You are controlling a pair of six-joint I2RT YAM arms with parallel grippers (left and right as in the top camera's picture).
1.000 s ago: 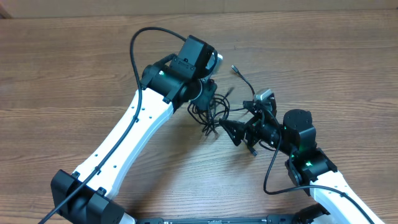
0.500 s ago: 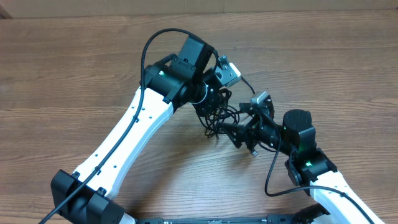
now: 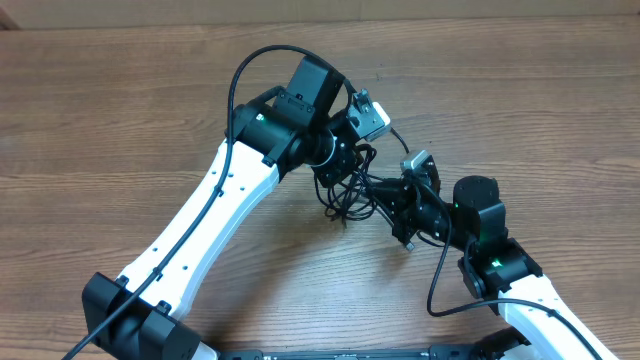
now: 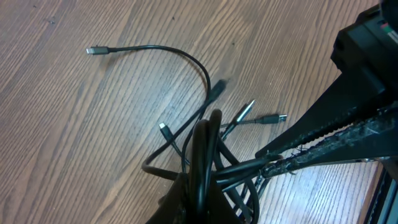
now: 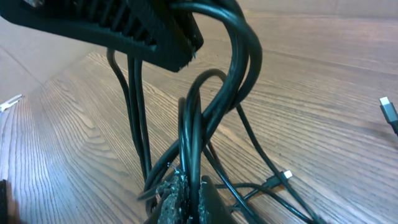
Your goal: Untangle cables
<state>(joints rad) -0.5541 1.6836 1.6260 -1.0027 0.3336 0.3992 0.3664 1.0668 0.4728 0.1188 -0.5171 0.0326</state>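
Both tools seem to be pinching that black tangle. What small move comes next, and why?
Probably open the right tool briefly, then close it again on the cables. Both are shut on strands of the cables, which hang bunched between them, so a fresh grip should help loosen the knot.

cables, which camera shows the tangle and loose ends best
Left wrist: the cables show as a bunch with several plug ends fanning out over the table. Overhead gives only a small dark tangle, partly hidden. Right wrist is too close: just a few looping strands and two plug ends.
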